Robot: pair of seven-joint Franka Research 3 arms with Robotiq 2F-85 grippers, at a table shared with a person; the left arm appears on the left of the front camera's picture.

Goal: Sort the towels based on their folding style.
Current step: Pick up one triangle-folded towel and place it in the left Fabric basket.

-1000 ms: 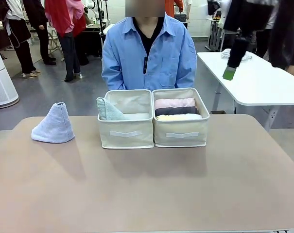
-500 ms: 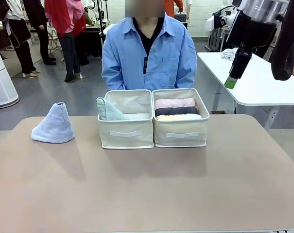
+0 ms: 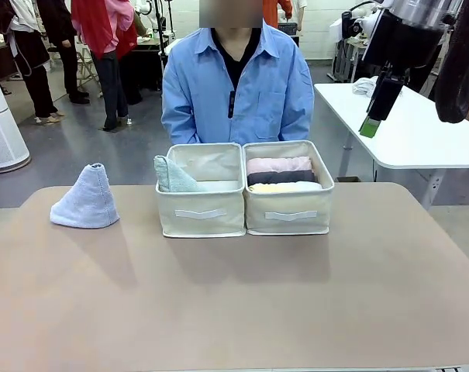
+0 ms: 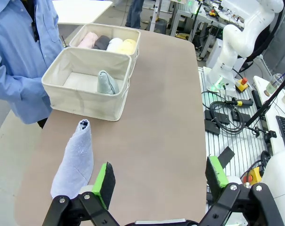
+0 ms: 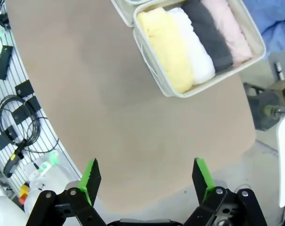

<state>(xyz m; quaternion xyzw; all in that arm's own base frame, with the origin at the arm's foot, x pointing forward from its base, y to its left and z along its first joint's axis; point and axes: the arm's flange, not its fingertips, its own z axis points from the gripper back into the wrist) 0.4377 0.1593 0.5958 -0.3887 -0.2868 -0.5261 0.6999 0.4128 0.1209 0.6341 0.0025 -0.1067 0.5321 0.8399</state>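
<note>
A lavender-blue cone towel (image 3: 85,200) stands on the table's left, left of two beige bins. The left bin (image 3: 201,214) holds a pale grey-green cone towel (image 3: 172,175). The right bin (image 3: 290,216) holds rolled pink (image 3: 279,164), dark grey (image 3: 281,177) and yellow (image 3: 285,187) towels. The white roll (image 5: 194,44) lies between yellow (image 5: 165,49) and dark grey (image 5: 210,32). My left gripper (image 4: 161,176) hangs open, the lavender cone (image 4: 76,160) just left of it. My right gripper (image 5: 147,175) is open high over bare table; one finger (image 3: 368,124) shows at the upper right.
A person in a blue shirt (image 3: 238,81) sits right behind the bins. The brown table (image 3: 234,302) is bare in front of the bins. A white side table (image 3: 420,132) stands at the back right. Cables and another arm's base (image 4: 222,70) lie beyond the table's edge.
My right arm has shifted at the upper right and now stands sharp rather than blurred. Towels, bins and the person have not moved.
</note>
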